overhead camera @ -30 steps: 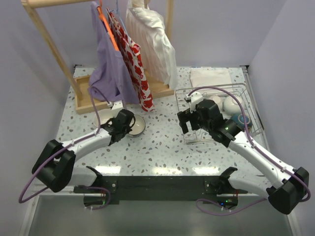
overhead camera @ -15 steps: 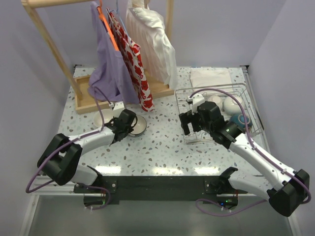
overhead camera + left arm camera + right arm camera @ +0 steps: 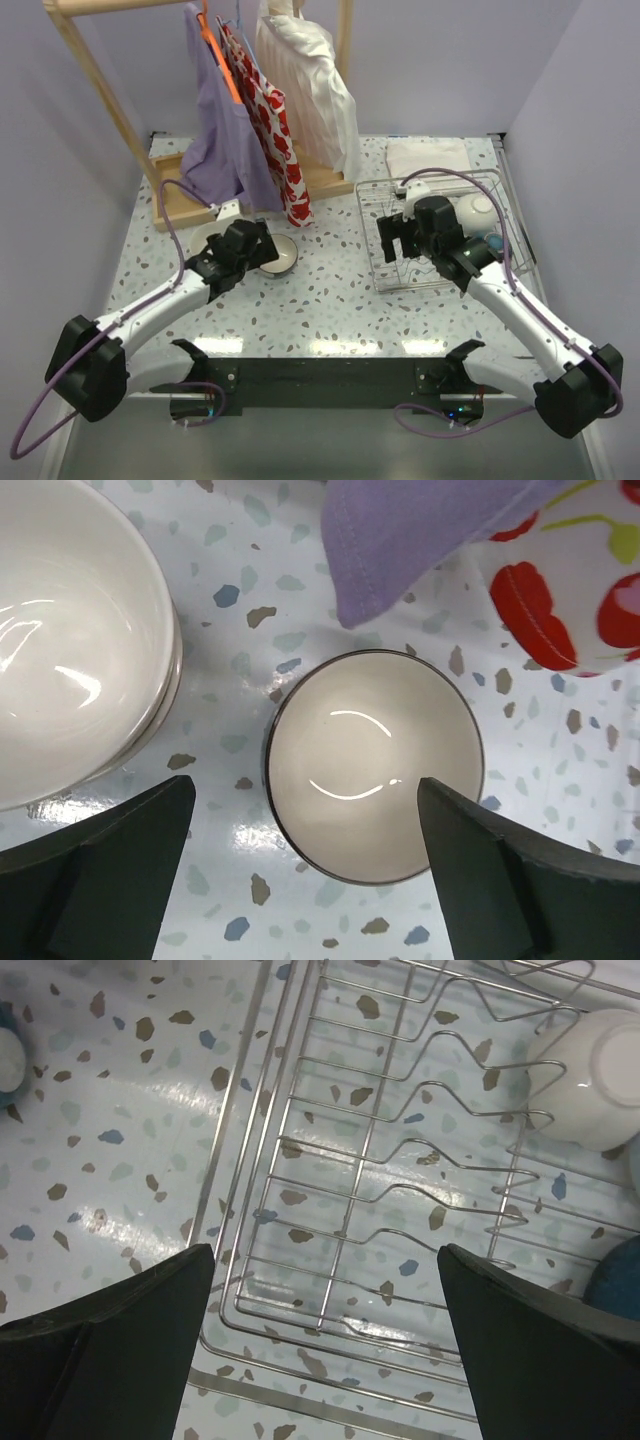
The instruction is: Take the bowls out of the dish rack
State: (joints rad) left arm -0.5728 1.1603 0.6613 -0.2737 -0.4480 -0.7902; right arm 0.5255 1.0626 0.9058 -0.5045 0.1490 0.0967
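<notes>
Reaching from the near edge over the speckled terrazzo tabletop (image 3: 320, 290) with both arms. Holding the left tool (image 3: 305, 785) spread wide and gripping nothing, directly above a small round cream ceramic bowl with a dark rim (image 3: 372, 765) that is sitting upright on the tabletop. Showing, just beside that bowl in the left wrist view, a larger cream ceramic bowl (image 3: 70, 630), also upright and apparently nested in a second one.

Hanging the right tool (image 3: 325, 1260) open and empty too, over bare prongs in the near left part of the rectangular silver wire dish rack (image 3: 400, 1190), which is standing on the right side of the tabletop. Carrying, deeper in that rack, a round white ceramic bowl (image 3: 595, 1080) tipped among the wires and a teal-blue ceramic bowl (image 3: 615, 1280) at the right edge, only partly in view.

Lying beyond the rack, a folded white cloth (image 3: 428, 155). Standing at the far left, a wooden clothes rail (image 3: 110, 110) carrying a lilac garment (image 3: 225, 140), a white garment with a red print (image 3: 275, 130) and a plain white garment (image 3: 305, 90).
</notes>
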